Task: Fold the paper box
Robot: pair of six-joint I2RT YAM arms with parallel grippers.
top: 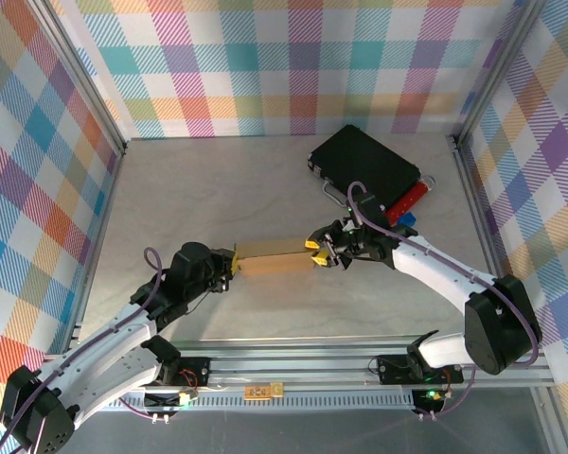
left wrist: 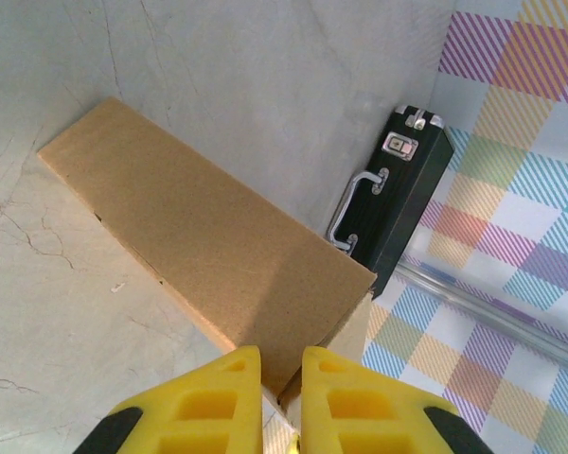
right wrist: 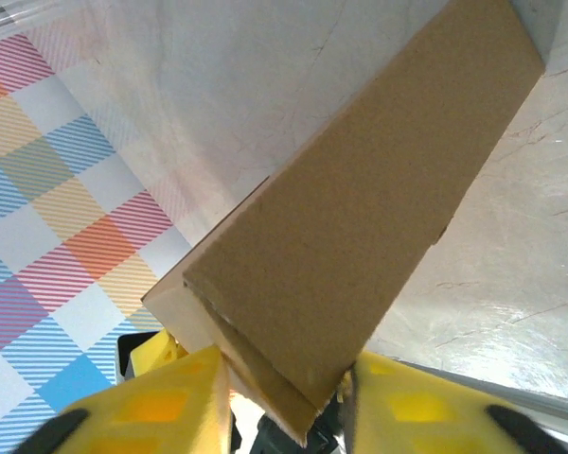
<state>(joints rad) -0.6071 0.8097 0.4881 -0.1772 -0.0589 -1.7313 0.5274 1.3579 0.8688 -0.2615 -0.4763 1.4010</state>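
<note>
Paper box (top: 275, 257), a long brown cardboard box with depth, held at mid-worktop (top: 208, 189) between the two arms. The left gripper (top: 234, 261) is closed on the box's left end, its yellow fingers (left wrist: 218, 397) pinching a cardboard edge. The right gripper (top: 315, 253) clamps the right end, one finger on either side of the cardboard. A black case (top: 364, 165) with a metal handle lies well apart, at the far right corner.

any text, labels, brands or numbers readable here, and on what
None can be read.
The plain brown corrugated cardboard box is unprinted on the faces shown.
The silver latch plate on the black rectangular case is too blurred to read.
</note>
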